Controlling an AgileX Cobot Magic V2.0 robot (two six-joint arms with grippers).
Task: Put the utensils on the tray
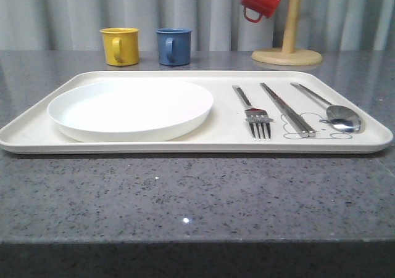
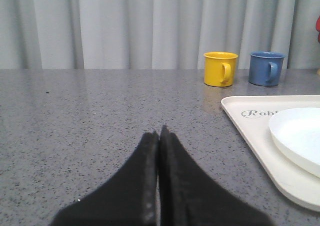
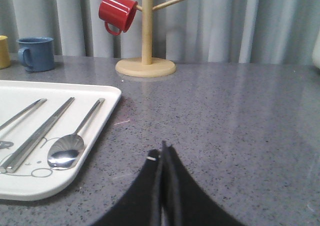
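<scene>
- My left pincer [image 2: 159, 136] is closed tight with nothing in it. It sits over the grey counter, beside the tray [image 2: 250, 123], not touching it.
- My right pincer [image 3: 162, 153] is closed and empty too. It is on the other side of the tray, near the spoon [image 3: 67, 153].
- The fork [image 1: 253, 113], the chopsticks [image 1: 287, 108] and the spoon all lie flat on the tray, side by side, next to the white plate [image 1: 131, 108]. So I think the job looks done.
- I think these things are light, hard and stiff. They will not bend or break.
- They look shiny and smooth, so I think they could slip out of my pincer.
- They lie very flat on the tray, so getting under them would be hard.
- If I had to lift one, I would pinch the thin handle across its sides, near the middle.
</scene>
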